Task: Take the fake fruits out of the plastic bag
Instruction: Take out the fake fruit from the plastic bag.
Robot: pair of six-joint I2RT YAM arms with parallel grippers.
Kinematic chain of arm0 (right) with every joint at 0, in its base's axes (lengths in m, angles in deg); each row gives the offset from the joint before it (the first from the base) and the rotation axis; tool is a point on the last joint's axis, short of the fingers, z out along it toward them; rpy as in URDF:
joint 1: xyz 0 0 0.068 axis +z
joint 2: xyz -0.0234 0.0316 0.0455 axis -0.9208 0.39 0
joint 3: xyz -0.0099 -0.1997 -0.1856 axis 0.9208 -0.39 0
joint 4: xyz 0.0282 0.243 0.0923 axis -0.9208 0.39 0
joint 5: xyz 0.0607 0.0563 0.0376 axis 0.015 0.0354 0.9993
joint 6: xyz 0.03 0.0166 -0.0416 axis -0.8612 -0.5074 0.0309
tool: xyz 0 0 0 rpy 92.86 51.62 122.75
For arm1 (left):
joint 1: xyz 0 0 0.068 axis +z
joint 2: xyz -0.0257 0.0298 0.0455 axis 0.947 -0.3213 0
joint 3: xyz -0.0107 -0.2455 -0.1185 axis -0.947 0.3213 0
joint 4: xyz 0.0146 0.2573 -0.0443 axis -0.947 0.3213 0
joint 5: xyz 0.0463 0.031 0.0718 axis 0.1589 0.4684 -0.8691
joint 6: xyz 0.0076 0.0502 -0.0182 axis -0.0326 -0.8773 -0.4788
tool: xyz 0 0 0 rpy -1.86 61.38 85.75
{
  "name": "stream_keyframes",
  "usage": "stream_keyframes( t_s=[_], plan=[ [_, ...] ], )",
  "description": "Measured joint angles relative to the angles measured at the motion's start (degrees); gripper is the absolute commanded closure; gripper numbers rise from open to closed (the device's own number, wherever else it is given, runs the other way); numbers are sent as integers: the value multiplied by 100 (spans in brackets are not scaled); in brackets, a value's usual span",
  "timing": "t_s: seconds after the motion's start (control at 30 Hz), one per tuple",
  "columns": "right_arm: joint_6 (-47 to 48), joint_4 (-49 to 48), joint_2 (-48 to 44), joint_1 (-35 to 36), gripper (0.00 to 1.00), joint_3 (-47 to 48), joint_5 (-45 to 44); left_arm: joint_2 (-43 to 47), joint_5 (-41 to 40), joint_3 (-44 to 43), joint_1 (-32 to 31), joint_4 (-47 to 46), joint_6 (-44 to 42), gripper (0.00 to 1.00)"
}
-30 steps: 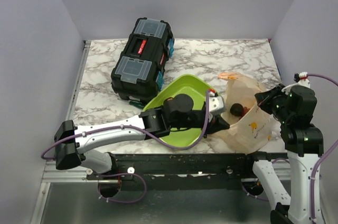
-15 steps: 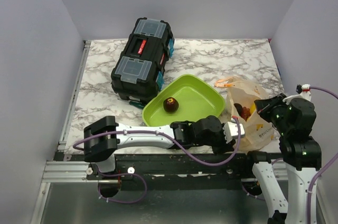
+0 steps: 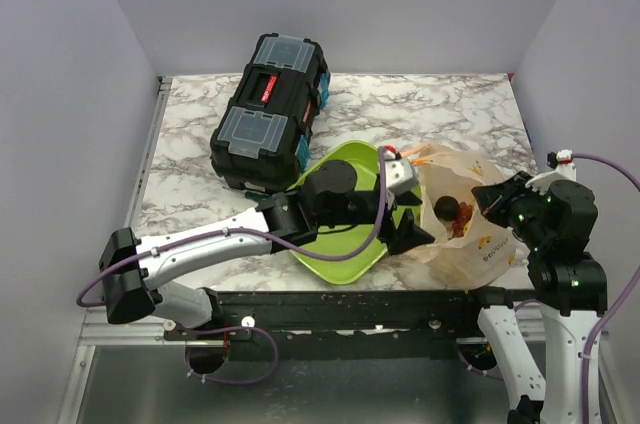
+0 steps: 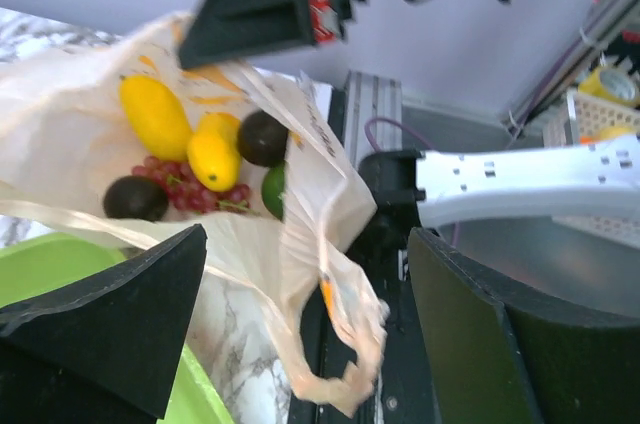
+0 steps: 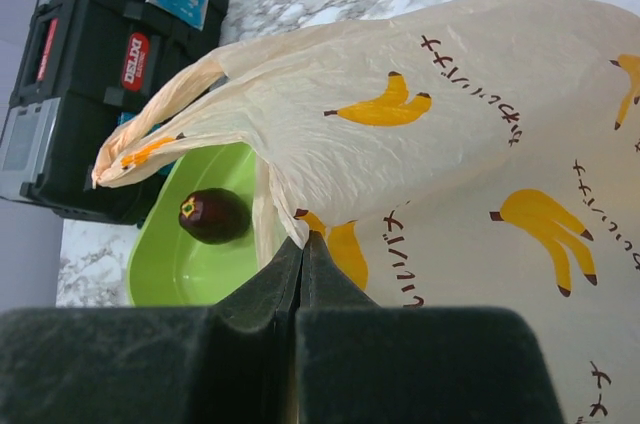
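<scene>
Top view: left arm lies across the green tray (image 3: 345, 262). The left gripper (image 3: 405, 231) is at the mouth of the plastic bag (image 3: 490, 244), jaws spread, nothing in them. The bag sits at the near right of the marble table (image 3: 450, 104), touching the tray's right side. One maroon fruit (image 3: 446, 209) shows through the opening. The right gripper (image 3: 492, 196) is at the bag's right rim, pinched on the plastic. A black toolbox (image 3: 270, 114) stands behind the tray, well apart from the bag.

Left wrist: fingers (image 4: 110, 329) wide apart (released). The bag's lower lip and a loose handle hang between them, not clamped. Inside the bag are three yellow fruits (image 4: 155, 116), touching each other, a red grape bunch (image 4: 190, 194) under them and two maroon fruits (image 4: 262, 137), one either side of the pile. A green fruit (image 4: 272, 189) is half hidden by the bag wall. A black finger of the right gripper sits on the bag's upper lip, at the top of the view.

Right wrist: jaws clenched on a fold of the bag (banana print), no gap between the fingers (image 5: 400, 364). Another maroon fruit (image 5: 213, 216) lies in the tray, outside the bag, just beside its edge. The toolbox is beyond the tray.
</scene>
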Motion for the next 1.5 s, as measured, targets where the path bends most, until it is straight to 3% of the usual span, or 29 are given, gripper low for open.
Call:
stream_keyframes(
  t_s=[0.1,0.2,0.5,0.6,0.67,0.97,1.2,1.5],
  plan=[
    [42,-37,2,0,99,17,166,-20,155,-201,348,-52,223,31],
    [48,-48,42,0,99,87,278,-299,162,-507,533,-186,343,32],
    [46,-76,188,0,99,492,367,-1788,-20,-748,533,-1010,509,41],
    [46,-79,188,0,99,549,382,-2232,-39,-918,527,-1071,555,52],
    [44,-76,188,0,99,549,387,-2463,-87,-1045,507,-1091,595,53],
    [44,-76,186,0,99,549,391,-2612,-245,-1064,474,-1298,616,36],
    [17,-22,179,0,99,557,326,-2977,-518,-1064,251,-1639,575,34],
    [-310,538,9,0,99,667,-452,-3982,-765,-1451,-149,-1515,505,30]
  ],
)
